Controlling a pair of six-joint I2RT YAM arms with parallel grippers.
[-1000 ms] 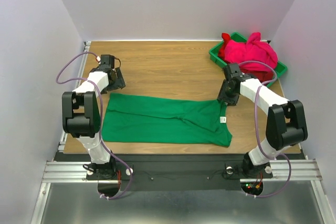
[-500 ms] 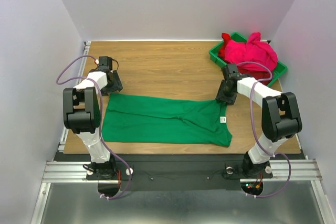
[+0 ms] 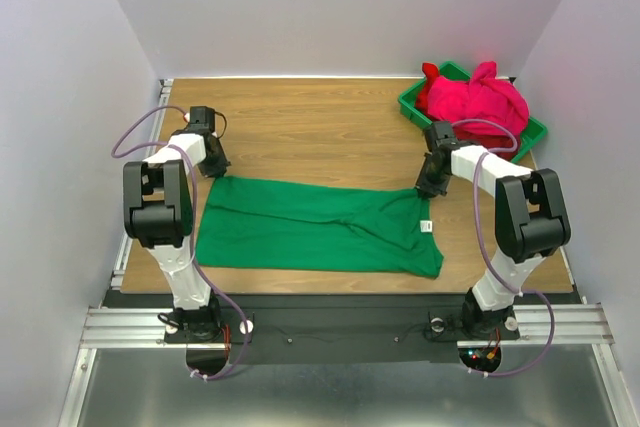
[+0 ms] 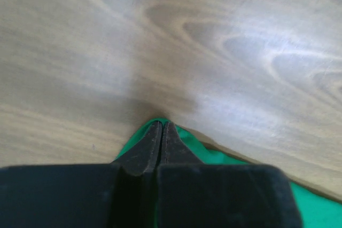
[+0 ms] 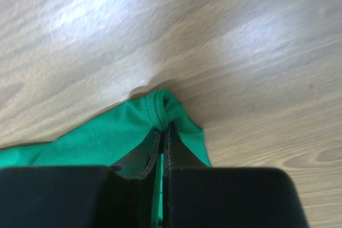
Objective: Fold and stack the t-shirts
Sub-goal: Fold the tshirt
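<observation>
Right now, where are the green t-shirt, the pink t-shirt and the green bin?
green t-shirt (image 3: pixel 300 232): top external view, middle of the spread cloth.
pink t-shirt (image 3: pixel 478 97): top external view, top of the heap.
green bin (image 3: pixel 409 105): top external view, left rim corner.

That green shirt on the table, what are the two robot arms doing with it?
The two arms each pinch a far corner of the green t-shirt, left gripper at one end, right gripper at the other, both shut on cloth. It lies flat on the table, not yet folded. Pink and red shirts wait heaped in the green bin.
</observation>
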